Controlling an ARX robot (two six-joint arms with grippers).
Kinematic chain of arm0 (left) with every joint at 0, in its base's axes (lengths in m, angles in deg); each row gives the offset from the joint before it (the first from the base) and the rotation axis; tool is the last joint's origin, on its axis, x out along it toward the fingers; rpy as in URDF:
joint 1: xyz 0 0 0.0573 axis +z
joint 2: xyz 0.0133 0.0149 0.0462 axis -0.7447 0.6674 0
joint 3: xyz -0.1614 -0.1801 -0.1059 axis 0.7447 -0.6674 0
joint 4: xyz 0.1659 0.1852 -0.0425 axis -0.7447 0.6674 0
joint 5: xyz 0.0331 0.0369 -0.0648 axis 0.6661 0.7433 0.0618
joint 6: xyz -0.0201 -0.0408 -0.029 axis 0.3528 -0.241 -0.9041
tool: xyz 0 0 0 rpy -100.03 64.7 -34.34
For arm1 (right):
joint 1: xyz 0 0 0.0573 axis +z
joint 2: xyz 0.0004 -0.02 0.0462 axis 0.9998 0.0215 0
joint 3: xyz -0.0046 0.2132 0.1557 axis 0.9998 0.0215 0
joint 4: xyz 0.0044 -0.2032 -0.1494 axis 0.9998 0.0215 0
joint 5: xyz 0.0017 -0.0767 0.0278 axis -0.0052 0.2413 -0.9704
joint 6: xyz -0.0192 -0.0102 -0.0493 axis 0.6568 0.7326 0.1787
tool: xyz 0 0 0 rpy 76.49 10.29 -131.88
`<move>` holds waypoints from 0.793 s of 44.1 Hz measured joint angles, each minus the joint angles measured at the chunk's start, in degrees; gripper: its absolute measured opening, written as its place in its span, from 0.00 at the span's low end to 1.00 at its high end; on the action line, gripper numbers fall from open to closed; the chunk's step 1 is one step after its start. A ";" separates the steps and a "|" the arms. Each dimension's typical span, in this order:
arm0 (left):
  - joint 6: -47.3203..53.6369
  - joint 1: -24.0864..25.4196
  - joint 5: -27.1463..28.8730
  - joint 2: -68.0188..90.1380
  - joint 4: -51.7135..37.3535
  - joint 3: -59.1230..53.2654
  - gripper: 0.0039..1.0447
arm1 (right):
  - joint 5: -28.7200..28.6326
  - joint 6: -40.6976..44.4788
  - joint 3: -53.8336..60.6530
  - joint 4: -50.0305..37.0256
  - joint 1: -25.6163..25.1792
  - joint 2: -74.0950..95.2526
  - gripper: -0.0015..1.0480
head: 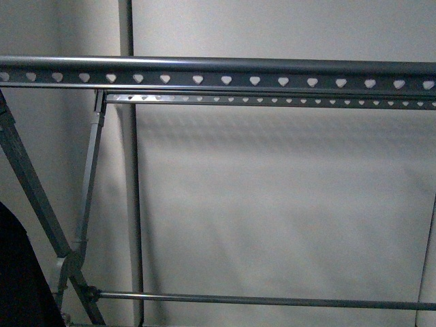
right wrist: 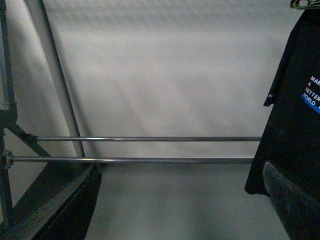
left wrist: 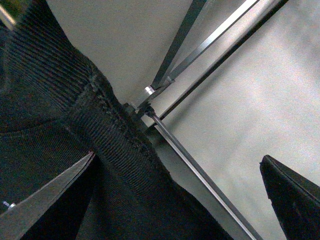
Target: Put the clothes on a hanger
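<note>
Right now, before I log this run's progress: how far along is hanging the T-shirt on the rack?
Done: nothing visible; the stretch of top rail in the front view carries no clothing. In hand: the black T-shirt hangs low, below the rail, with its collar right at the open left gripper; the right gripper is open and holds nothing. Still to do: grip the shirt, raise it, hang it on the rail.

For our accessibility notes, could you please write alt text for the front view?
A grey metal clothes rack fills the frame against a white wall, its top rail punched with heart-shaped holes. Slanted legs stand at left; dark cloth shows at bottom left.
</note>
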 joint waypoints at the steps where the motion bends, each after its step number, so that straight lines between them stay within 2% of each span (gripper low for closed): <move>1: -0.02 0.00 0.09 0.52 0.33 0.57 0.94 | 0.02 0.00 0.00 0.00 0.02 0.00 0.93; 3: 0.00 0.04 0.09 1.16 0.59 1.09 0.91 | 0.00 0.00 0.00 0.00 0.00 0.00 0.93; 7: -0.31 0.48 -0.07 2.56 1.73 2.23 0.79 | 0.00 0.00 0.00 0.00 0.00 0.00 0.93; 9: -0.37 0.87 -0.33 3.19 2.45 2.67 0.78 | 0.00 0.00 0.00 0.00 0.00 0.00 0.93; 13: -0.37 1.64 -1.40 4.59 4.33 3.34 0.59 | 0.00 0.00 0.00 0.00 0.00 0.00 0.93; 21: -0.22 2.40 -3.56 5.62 6.47 3.34 0.34 | 0.00 0.00 0.00 0.00 0.00 0.00 0.93; 28: -0.15 4.13 -8.33 5.40 6.91 3.06 0.05 | 0.00 0.00 0.00 0.00 0.00 0.00 0.93; 35: 4.07 4.83 -16.74 -1.22 7.87 -3.15 0.04 | 0.00 0.00 0.00 0.00 0.00 0.00 0.93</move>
